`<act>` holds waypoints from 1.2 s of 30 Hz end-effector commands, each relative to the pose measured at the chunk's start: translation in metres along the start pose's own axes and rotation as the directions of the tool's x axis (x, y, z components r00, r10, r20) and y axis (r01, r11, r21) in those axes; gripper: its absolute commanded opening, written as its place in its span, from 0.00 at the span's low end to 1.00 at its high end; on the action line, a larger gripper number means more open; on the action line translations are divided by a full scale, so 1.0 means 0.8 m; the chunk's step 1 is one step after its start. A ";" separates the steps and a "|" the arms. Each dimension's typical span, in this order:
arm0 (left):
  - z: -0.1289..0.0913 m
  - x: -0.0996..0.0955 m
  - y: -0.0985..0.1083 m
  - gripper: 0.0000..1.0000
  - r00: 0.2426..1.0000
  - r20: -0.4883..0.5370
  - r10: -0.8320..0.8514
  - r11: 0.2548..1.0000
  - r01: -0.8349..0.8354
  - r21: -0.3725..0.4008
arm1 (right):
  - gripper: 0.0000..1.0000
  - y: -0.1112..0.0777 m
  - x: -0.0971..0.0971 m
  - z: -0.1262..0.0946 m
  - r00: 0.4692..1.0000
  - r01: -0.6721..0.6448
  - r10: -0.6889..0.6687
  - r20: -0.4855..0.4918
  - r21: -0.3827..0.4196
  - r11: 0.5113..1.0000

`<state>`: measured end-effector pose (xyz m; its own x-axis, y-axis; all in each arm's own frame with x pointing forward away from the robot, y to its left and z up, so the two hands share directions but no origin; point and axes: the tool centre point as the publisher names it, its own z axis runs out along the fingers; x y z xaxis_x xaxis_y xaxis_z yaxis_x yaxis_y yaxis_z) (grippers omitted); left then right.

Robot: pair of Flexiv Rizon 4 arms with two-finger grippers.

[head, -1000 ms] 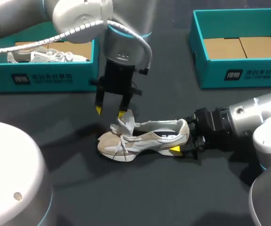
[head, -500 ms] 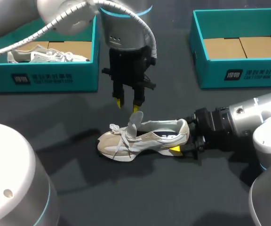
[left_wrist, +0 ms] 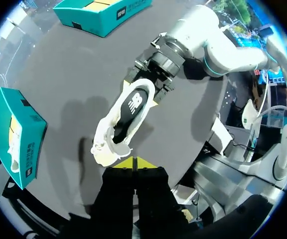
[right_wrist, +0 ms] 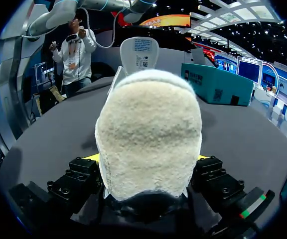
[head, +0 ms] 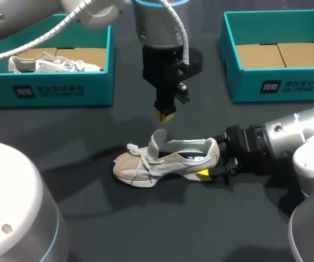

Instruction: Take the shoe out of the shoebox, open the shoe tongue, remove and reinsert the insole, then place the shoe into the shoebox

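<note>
Holding shoe [head: 162, 161] heel in my right claw [head: 210, 164]; left claw [head: 165, 113] pinched empty, unsupported tongue [head: 157, 142] ahead may flop shut over insole [left_wrist: 133, 103].

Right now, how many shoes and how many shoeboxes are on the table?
Shoes: 2, the held shoe and the boxed shoe.
Shoeboxes: 2, the left shoebox and the right shoebox.
Total: 4.
</note>
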<state>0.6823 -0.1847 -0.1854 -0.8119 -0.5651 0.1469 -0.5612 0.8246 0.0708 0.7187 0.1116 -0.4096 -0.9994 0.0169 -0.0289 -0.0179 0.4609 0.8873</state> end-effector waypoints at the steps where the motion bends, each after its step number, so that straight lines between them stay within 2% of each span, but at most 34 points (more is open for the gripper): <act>1: 0.001 -0.001 0.000 0.00 1.000 -0.003 -0.002 1.000 0.002 0.000 | 0.00 0.001 0.001 0.002 1.000 0.000 0.000 0.002 0.003 1.000; 4: 0.007 -0.003 0.000 0.00 0.999 0.035 0.013 1.000 -0.014 0.027 | 0.00 0.001 0.001 0.002 1.000 0.000 0.000 0.002 0.003 1.000; 8: 0.017 -0.005 -0.003 0.00 0.994 0.030 0.103 0.994 -0.104 0.043 | 0.00 0.001 0.001 0.002 1.000 0.000 0.000 0.002 0.003 1.000; 19: 0.059 -0.008 -0.014 0.00 0.972 0.030 0.231 0.973 -0.232 0.017 | 0.00 0.001 0.001 0.002 1.000 0.000 0.000 0.002 0.003 1.000; 21: 0.066 -0.010 -0.014 0.00 0.943 0.009 0.334 0.941 -0.334 0.061 | 0.00 0.001 0.001 0.002 1.000 0.000 0.000 0.002 0.003 1.000; 23: 0.071 -0.017 -0.015 0.00 0.909 -0.039 0.416 0.908 -0.412 0.071 | 0.00 0.001 0.001 0.002 1.000 0.000 0.000 0.002 0.003 1.000; 35: 0.071 -0.022 -0.019 0.00 0.910 -0.059 0.410 0.911 -0.406 0.067 | 0.00 0.001 0.001 0.002 1.000 0.000 0.000 0.002 0.003 1.000; 36: 0.077 -0.022 -0.022 0.00 0.916 -0.034 0.399 0.916 -0.396 0.063 | 0.00 0.001 0.001 0.002 1.000 0.000 0.000 0.002 0.003 1.000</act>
<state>0.6980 -0.1896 -0.2455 -0.9591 -0.1772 0.2209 -0.1945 0.9791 -0.0589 0.7187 0.1116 -0.4096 -0.9994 0.0169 -0.0289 -0.0179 0.4609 0.8873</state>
